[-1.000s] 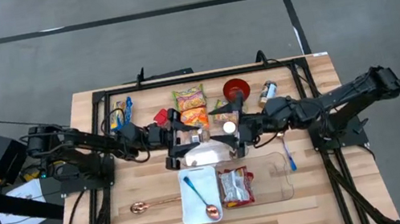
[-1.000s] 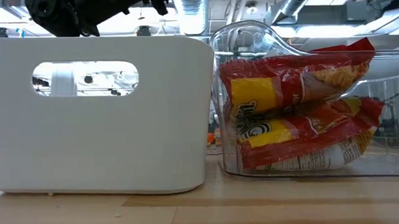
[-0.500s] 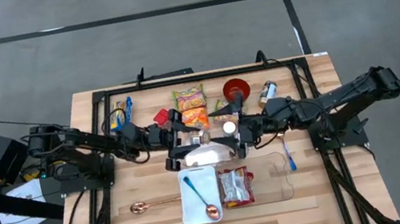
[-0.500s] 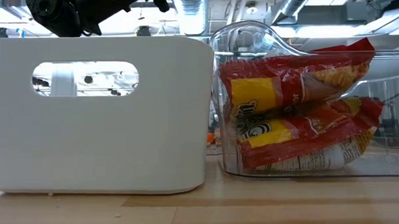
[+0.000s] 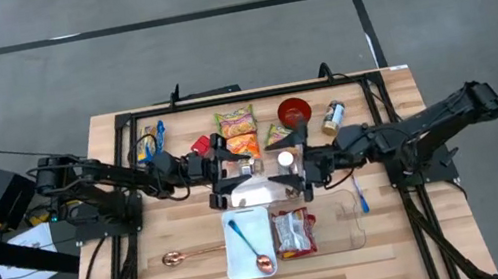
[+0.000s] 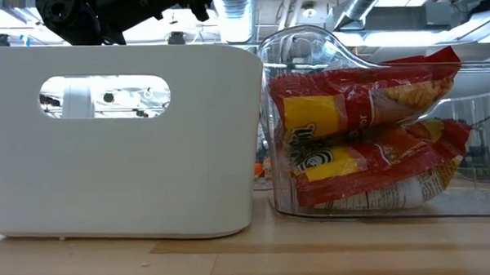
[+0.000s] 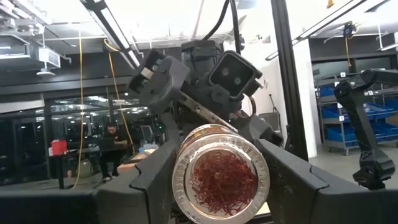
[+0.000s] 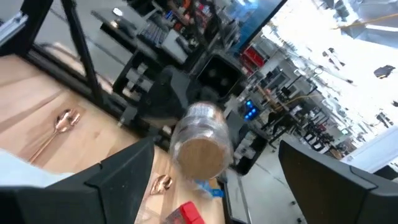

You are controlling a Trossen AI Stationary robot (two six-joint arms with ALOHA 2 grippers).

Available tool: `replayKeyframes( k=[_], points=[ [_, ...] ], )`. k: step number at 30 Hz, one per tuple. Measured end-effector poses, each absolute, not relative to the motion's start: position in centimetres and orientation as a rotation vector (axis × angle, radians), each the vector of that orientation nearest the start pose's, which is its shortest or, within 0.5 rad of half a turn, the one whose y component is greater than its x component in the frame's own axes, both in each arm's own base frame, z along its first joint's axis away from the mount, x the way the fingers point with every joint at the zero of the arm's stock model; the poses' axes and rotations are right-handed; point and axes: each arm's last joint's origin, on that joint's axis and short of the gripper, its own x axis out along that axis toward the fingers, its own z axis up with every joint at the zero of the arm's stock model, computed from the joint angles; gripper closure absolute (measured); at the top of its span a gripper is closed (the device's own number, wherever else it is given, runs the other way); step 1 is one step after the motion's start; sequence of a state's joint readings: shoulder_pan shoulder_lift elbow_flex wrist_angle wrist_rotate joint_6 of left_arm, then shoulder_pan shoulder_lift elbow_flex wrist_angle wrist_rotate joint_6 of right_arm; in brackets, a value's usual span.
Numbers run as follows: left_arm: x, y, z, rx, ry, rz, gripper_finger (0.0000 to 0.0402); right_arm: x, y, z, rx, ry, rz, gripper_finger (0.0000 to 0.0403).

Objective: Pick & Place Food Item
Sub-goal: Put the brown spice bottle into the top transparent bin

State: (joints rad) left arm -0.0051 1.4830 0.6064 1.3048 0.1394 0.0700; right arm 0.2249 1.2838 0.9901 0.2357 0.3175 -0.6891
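A small clear jar (image 7: 217, 174) of red threads, with a tan stopper (image 8: 200, 155), hangs in the air over the middle of the table. My left gripper (image 5: 240, 176) is shut on it. My right gripper (image 5: 303, 176) faces the jar's stopper end from the table's right. It stands wide open a short way off and touches nothing. A white bin (image 5: 249, 244) with one spoon in it stands below on the near side. Beside the bin, a clear container (image 5: 335, 226) holds a red snack bag (image 5: 293, 230). My left gripper pinches the jar's round sides (image 7: 181, 180) between its two fingers (image 7: 149, 183). The fingers come about level from the table's left and lie along the jar. The jar is lifted clear and lies roughly level, with its stopper end toward my right gripper.
Snack packets (image 5: 238, 133), a red bowl (image 5: 295, 109) and a bottle (image 5: 332, 117) stand along the far side. A copper spoon (image 5: 192, 255) lies on the table left of the bin. A blue utensil (image 5: 360, 197) lies near the clear container. A black frame (image 5: 242, 95) borders the work area.
My right gripper has drifted slightly toward the table's near side, away from the jar, and has stayed open. The jar and my left gripper have kept still.
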Motion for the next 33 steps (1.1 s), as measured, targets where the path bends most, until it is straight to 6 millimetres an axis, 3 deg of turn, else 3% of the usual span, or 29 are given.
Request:
replayKeyframes(
  k=[15,33],
  points=[
    [28.7,-0.7,25.8,0.097,-0.438,-0.135,0.0212,30.7,5.0,32.6,-0.713,0.052,-0.061,0.0064],
    [28.7,-0.7,25.8,0.094,-0.439,-0.137,0.0213,30.9,4.2,32.6,-0.657,0.04,-0.04,0.0079]
  ],
)
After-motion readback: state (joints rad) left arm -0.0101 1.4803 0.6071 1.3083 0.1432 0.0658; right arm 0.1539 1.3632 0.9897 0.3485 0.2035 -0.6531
